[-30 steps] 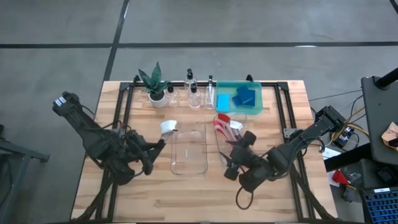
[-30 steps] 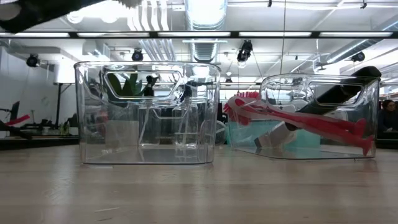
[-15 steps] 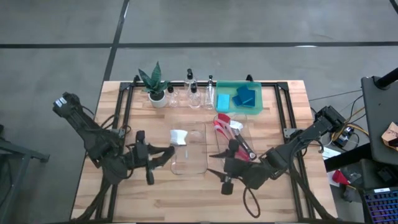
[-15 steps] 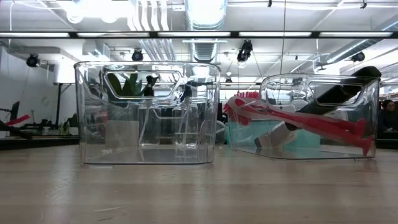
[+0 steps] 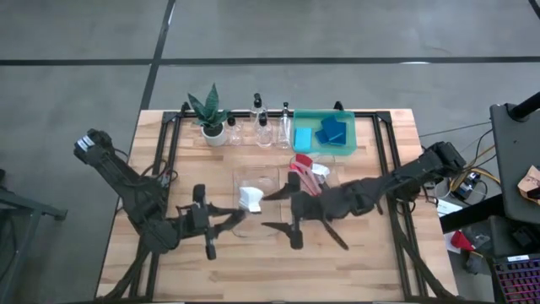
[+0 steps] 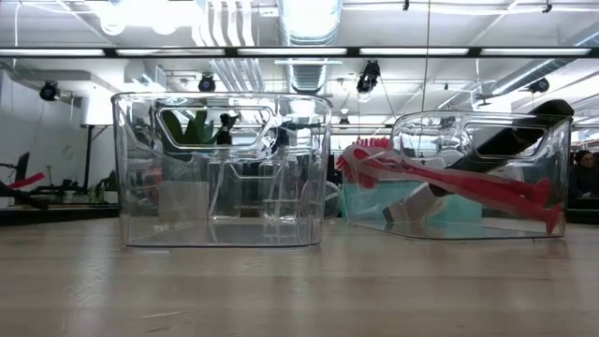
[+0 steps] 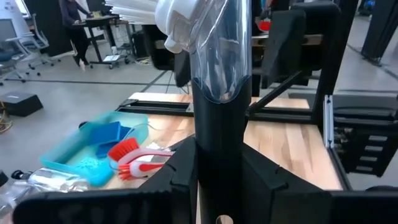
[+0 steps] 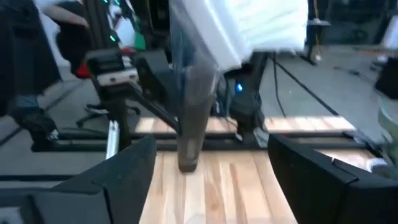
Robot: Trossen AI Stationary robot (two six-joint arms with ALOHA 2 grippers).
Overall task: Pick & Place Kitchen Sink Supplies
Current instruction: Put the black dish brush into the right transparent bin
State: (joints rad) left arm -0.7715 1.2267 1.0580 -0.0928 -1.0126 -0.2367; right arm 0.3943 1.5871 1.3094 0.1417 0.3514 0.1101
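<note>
Both arms (image 5: 135,190) newly converged mid-table

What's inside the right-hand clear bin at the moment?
The right clear bin holds red long-handled brushes, heads poking over its left end, plus a black handle leaning toward its right corner. From above, the right arm hides most of it, so a count is impossible.

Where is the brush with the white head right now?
In the high view, the white-headed brush is above the left clear bin, near the table's middle, held by the left gripper.
</note>
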